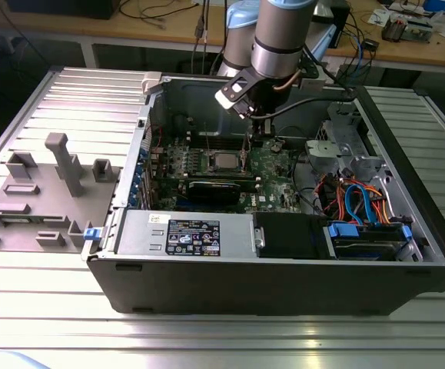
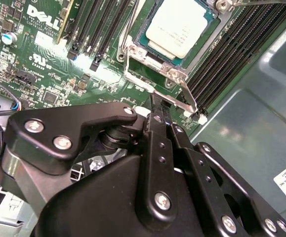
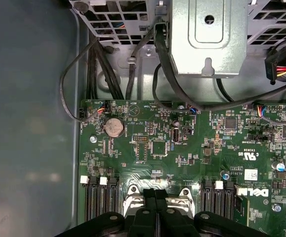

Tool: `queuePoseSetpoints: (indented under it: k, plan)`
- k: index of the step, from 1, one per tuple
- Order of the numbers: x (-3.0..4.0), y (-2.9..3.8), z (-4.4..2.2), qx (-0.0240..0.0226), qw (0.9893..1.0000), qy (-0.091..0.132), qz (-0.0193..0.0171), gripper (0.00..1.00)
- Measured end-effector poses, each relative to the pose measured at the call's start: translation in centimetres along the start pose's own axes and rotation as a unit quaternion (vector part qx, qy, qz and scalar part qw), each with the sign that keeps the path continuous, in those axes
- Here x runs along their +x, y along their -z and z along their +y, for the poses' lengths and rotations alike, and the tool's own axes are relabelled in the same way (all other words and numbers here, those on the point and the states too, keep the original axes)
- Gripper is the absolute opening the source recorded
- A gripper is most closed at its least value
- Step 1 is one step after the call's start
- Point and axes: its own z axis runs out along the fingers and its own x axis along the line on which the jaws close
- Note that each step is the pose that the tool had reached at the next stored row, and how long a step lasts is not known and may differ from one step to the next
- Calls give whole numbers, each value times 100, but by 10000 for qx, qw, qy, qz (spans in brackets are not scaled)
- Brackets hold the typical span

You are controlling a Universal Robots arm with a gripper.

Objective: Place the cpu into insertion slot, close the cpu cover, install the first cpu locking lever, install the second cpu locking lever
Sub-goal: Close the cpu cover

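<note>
table: ribbed bare-metal table (image 1: 207, 338) carries everything, nearest the exterior view
fixture: flat grey plastic fixture plate w/ upright blocks (image 1: 38, 200), on the exterior view's left, just beside the case
case: dark grey open-topped metal computer case (image 1: 283, 284), lying on its side, inside showing
psu: silver box-shaped power supply w/ black label (image 1: 130, 234), just behind the case's near wall
cables: blue & orange flat cables (image 1: 356, 204) bunched over the drive bay, exterior view's right
card: long black rectangular card (image 1: 220, 189), standing in the green motherboard (image 1: 272, 165), between psu & socket
cpu: small square chip w/ dull silver-grey top (image 2: 180, 27), seated flat in the socket, just past the card in the exterior view (image 1: 224, 161)
cpu cover: thin bright metal frame plate (image 2: 155, 61), standing open at the socket's edge, chip uncovered
lever: thin bent metal rod lever (image 2: 177, 100) along the socket edge, beside the black memory slots (image 2: 231, 44)
gripper: black two-finger gripper (image 2: 153, 104), fingers drawn narrow w/ no gap btwn them in both wrist views (image 3: 155, 193), tips at the lever; can't tell if they pinch it
battery: round silver coin cell (image 3: 114, 127) on the board, well apart from the gripper
bench: wooden bench w/ cables (image 1: 168, 27), farthest back
</note>
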Motion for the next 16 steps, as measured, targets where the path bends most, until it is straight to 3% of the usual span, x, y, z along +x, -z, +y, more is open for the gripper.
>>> queuePoseSetpoints:
  k: [16]
  plan:
    - [1, -2, -36, 7, 10000, 95, 1, 11]
